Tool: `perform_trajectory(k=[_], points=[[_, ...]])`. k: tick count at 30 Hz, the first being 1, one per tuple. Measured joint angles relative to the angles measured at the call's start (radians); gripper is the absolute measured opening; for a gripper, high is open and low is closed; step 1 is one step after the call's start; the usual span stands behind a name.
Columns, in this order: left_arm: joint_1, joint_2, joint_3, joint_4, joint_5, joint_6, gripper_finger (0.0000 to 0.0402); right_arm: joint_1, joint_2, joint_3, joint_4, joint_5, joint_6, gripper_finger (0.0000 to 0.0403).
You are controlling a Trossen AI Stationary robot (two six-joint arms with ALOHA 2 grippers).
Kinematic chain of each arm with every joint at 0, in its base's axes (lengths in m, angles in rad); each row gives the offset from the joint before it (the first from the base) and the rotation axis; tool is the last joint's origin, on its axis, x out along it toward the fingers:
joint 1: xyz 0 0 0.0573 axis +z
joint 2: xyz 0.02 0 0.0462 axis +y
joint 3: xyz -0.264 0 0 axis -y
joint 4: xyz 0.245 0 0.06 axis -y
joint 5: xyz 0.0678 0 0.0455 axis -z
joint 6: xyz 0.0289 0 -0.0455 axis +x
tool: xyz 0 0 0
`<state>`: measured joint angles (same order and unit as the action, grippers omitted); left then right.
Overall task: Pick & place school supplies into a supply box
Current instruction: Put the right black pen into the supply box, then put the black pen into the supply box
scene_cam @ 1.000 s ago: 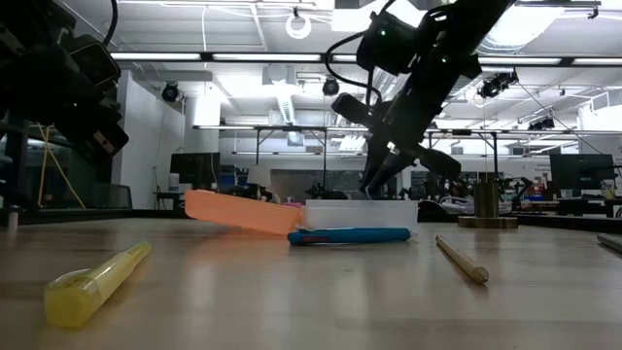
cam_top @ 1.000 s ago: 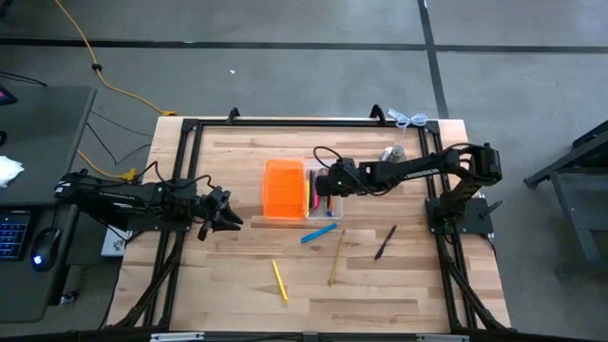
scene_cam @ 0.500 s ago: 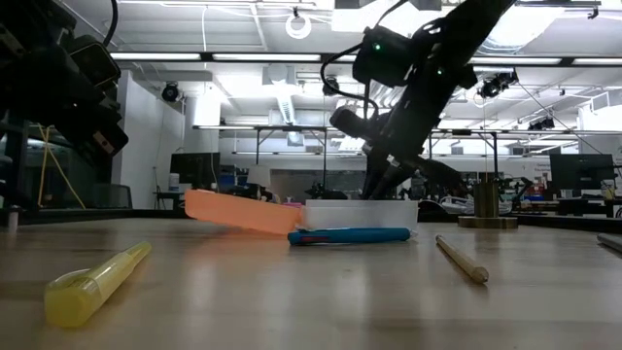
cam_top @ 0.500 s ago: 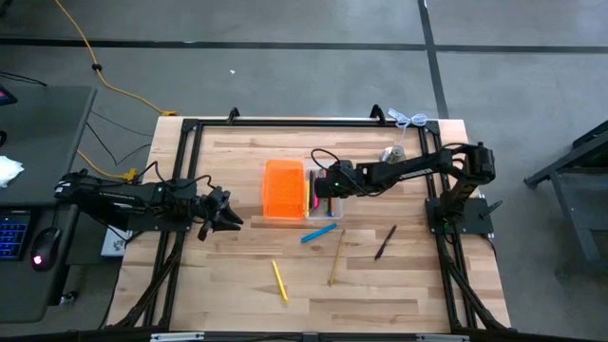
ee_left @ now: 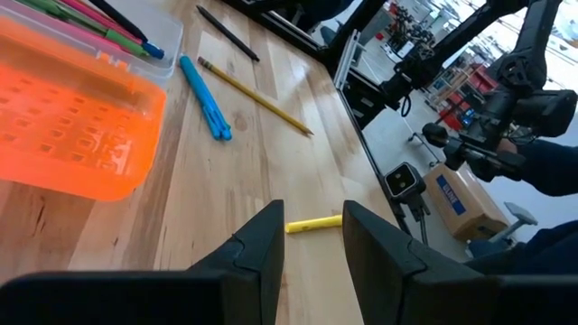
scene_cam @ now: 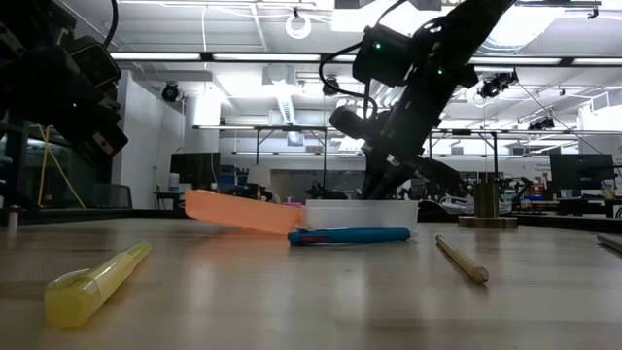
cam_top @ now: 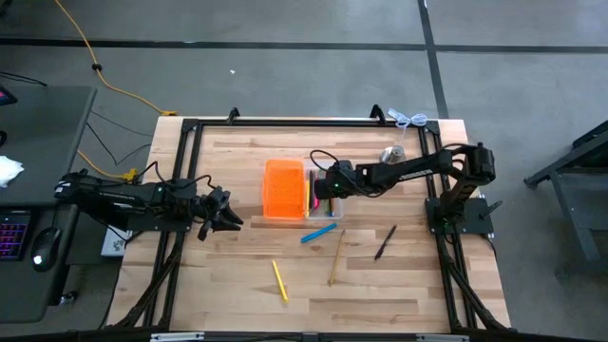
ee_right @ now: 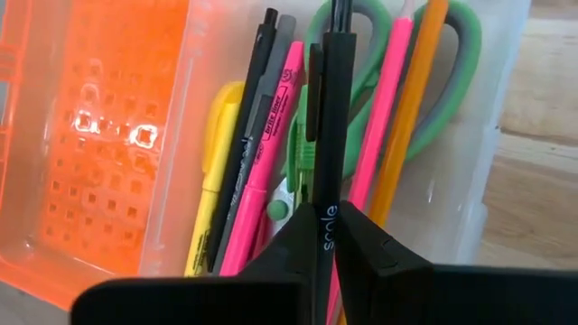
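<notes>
High view: four supplies lie loose on the wood below centre of the frame, one blue marker (cam_top: 319, 233), one tan pencil (cam_top: 336, 257), one black pen (cam_top: 384, 242) and one yellow highlighter (cam_top: 279, 280). The supply box (cam_top: 285, 190) sits at centre, orange half left, clear half right. The right gripper (cam_top: 324, 189) is over the clear half, fingers pinched on a second black pen (ee_right: 330, 99) among one scissors (ee_right: 456, 81) and several pens; it sits slightly lower than a second ago. The left gripper (cam_top: 231, 218), at mid-left, is slightly open, empty, unmoved.
</notes>
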<state>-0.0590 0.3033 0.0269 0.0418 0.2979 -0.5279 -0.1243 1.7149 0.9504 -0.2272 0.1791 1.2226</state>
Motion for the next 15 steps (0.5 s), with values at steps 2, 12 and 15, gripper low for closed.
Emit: perform_trajectory(k=[2, 12, 15], points=[[0.000, 0.000, 0.000, 0.000, 0.001, 0.000, 0.0145, 0.000, 0.000, 0.000, -0.001, 0.005, -0.001, 0.0020], [0.000, 0.000, 0.000, 0.000, 0.001, 0.000, 0.0145, 0.000, 0.000, 0.000, 0.000, 0.012, -0.001, 0.0075], [0.000, 0.000, 0.000, 0.000, 0.001, 0.000, 0.0145, 0.000, 0.000, 0.000, 0.009, 0.001, -0.001, 0.0081]])
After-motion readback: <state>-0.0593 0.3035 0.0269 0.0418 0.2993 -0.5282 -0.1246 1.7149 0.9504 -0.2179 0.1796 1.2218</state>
